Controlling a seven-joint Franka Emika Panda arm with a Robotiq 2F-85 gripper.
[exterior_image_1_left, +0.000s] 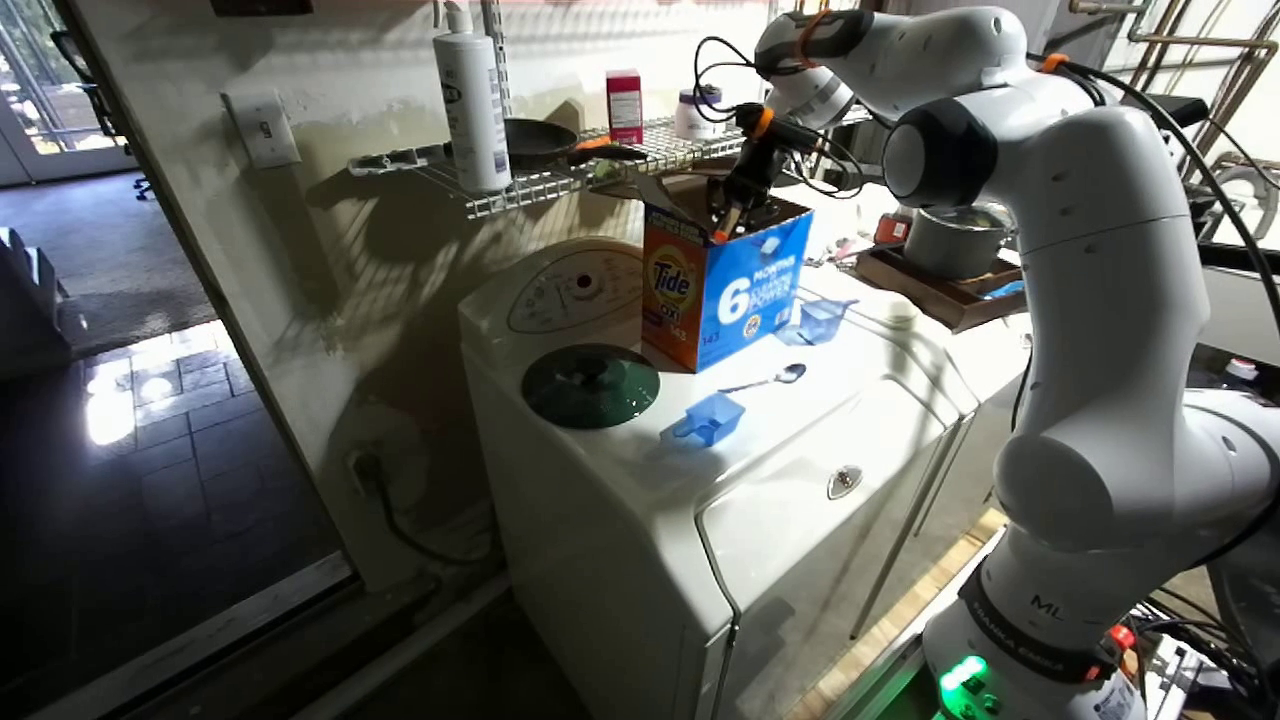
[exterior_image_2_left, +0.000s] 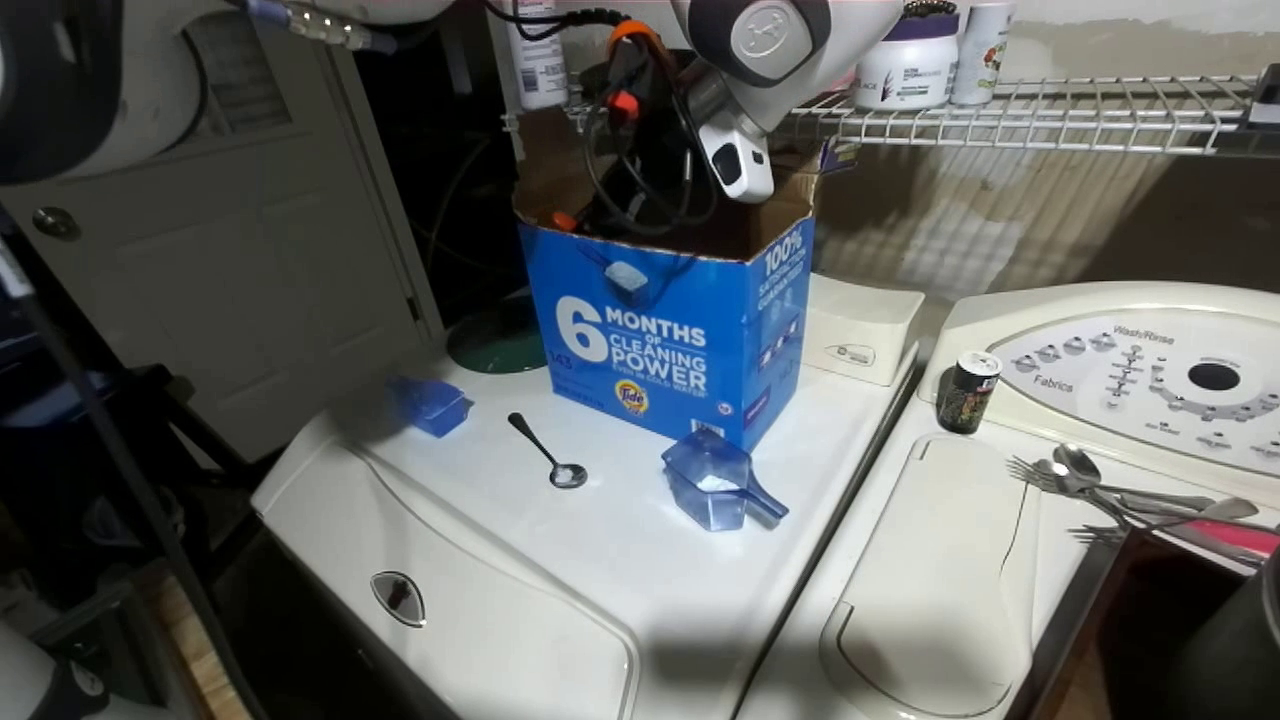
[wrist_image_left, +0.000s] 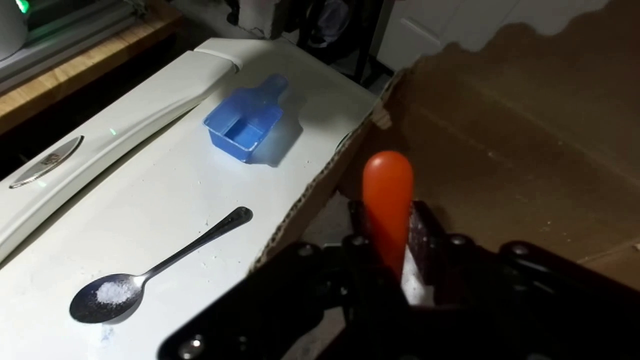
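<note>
Down in the mouth of the open blue detergent box (exterior_image_2_left: 650, 335), the gripper (wrist_image_left: 387, 214) pinches an orange-handled tool (wrist_image_left: 388, 175), its butt just beside the cardboard rim (wrist_image_left: 310, 195); I can't see the other end. In an exterior view, the box stands on the white appliance (exterior_image_2_left: 620, 560), behind a spoon (exterior_image_2_left: 568, 476) lying between a left scoop (exterior_image_2_left: 435, 408) and a right scoop (exterior_image_2_left: 705, 485). The step looks like handling the tool inside the box; the next move calls for a firm grip, clear of the rim.

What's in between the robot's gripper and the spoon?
A wall of the Tide box. In the wrist view, its brown cardboard edge runs between the gripper, which holds an orange handle, and the spoon, lying outside the box.
</note>
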